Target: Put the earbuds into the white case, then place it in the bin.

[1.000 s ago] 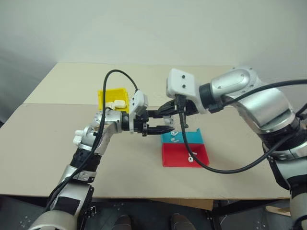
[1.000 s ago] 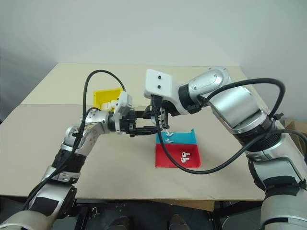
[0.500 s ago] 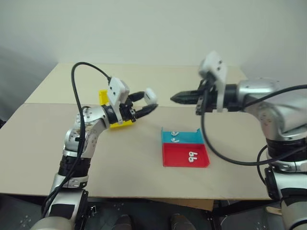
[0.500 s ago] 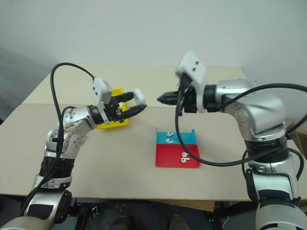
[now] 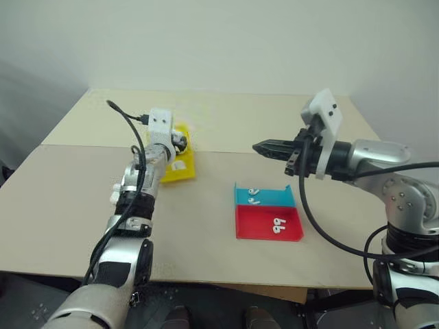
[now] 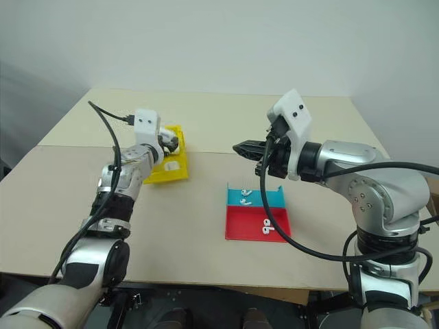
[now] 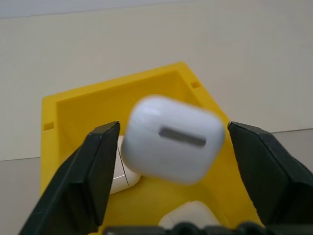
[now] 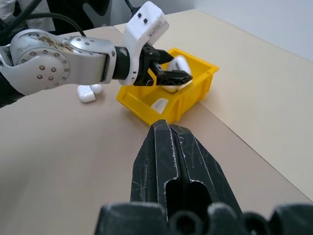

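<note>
Case (image 7: 172, 144) drops between my left claw's (image 7: 171, 171) spread jaws into bin (image 7: 73, 105); right claw (image 8: 173, 161) shut, empty; retract next.

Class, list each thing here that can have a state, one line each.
Low yellow plastic bin: holds other white cases.
Small glossy white earbud case: shut, loose between open jaws, over that bin.
Left gripper: jaws open.
Right gripper: jaws shut, empty.
Blue plastic tray: holds two white earbuds.
Red plastic tray: holds two further earbuds.
</note>
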Available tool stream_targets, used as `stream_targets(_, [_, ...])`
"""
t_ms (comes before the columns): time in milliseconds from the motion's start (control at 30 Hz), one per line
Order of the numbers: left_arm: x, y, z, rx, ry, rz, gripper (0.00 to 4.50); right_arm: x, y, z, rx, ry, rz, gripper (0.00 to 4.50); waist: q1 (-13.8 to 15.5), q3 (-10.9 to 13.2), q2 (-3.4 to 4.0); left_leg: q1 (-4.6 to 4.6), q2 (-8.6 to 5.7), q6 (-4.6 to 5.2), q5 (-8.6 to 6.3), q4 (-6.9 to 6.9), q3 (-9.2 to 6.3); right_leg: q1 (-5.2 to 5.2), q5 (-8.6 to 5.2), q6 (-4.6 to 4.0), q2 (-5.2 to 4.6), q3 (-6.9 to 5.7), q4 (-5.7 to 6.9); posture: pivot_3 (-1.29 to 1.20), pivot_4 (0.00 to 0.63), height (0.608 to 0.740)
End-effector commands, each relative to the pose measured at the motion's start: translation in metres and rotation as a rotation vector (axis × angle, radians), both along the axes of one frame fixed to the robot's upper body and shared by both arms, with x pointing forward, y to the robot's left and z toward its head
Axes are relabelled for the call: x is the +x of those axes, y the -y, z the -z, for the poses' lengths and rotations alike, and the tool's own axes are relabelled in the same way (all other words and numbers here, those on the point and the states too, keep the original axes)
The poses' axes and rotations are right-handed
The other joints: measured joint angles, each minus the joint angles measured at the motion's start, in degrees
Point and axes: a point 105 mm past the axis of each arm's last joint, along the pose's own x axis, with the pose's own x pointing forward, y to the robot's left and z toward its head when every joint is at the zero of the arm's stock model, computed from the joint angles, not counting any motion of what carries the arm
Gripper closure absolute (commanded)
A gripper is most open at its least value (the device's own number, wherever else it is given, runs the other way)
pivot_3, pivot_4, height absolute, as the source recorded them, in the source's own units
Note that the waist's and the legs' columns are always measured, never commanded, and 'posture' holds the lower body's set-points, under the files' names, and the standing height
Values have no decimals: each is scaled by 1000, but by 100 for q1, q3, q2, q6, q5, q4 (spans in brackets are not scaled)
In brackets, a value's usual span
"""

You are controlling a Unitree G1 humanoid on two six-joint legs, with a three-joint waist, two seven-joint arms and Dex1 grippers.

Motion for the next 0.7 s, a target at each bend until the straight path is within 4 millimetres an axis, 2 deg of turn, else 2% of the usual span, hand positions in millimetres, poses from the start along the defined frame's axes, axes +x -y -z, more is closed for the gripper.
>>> stream_targets(33, [1, 6, -35, 4, 148, 37, 20, -7, 4, -11, 22, 53, 7, 4500, 5, 0, 0, -1, 0, 0, 0, 0, -1, 0, 0, 0, 0, 0, 0, 0, 150, 740])
stream_targets(133, [-9, 5, -54, -17, 262, 123, 20, -8, 7, -11, 36, 55, 14, 4500, 2, 0, 0, -6, 1, -5, 3, -2, -3, -2, 0, 0, -1, -4, -1, 0, 150, 740])
stream_targets(233, [-38, -1, -75, -35, 384, 292, 20, -10, 9, -8, 48, 61, 12, 4500, -36, 0, 1, -6, 3, -10, 6, -5, -3, -2, 0, 0, -2, -4, 2, 0, 150, 740])
stream_targets(300, [-62, -3, -81, -12, 406, 433, 20, -12, 10, -4, 62, 72, 5, 4500, -79, -1, 1, -5, 5, -15, 9, -11, -3, -6, 0, -1, -1, -4, 3, 0, 150, 740])
stream_targets(400, [-108, -8, -77, 73, 383, 660, 20, -16, 13, 7, 64, 121, -1, 4500, -133, -1, 2, -4, 6, -21, 13, -12, -4, -5, 0, -1, -1, -8, 5, 0, 150, 740])
stream_targets(467, [-148, -12, -71, 119, 340, 827, 20, -21, 19, 21, 38, 155, 2, 4500, -155, -2, 3, -2, 7, -21, 13, -13, -4, 1, 0, 0, -4, -10, 2, 0, 150, 740])
stream_targets(533, [-179, -17, -66, 154, 292, 939, 20, -25, 26, 35, 10, 181, 1, 4500, -153, -2, 3, -3, 10, -22, 13, -12, -4, 3, -1, 0, -5, -14, -1, 0, 150, 740])
stream_targets(600, [-198, -24, -62, 177, 259, 975, 20, -30, 35, 48, -59, 193, -7, 4500, -124, -2, 3, -2, 10, -24, 14, -11, -3, 3, -2, 0, -8, -19, -1, 0, 150, 740])
stream_targets(700, [-210, -30, -58, 193, 203, 961, 20, -37, 46, 60, -137, 186, -40, 4500, -109, -1, 2, 30, 9, -24, 14, -8, -2, 37, -5, 1, -11, -21, -3, 0, 150, 740])
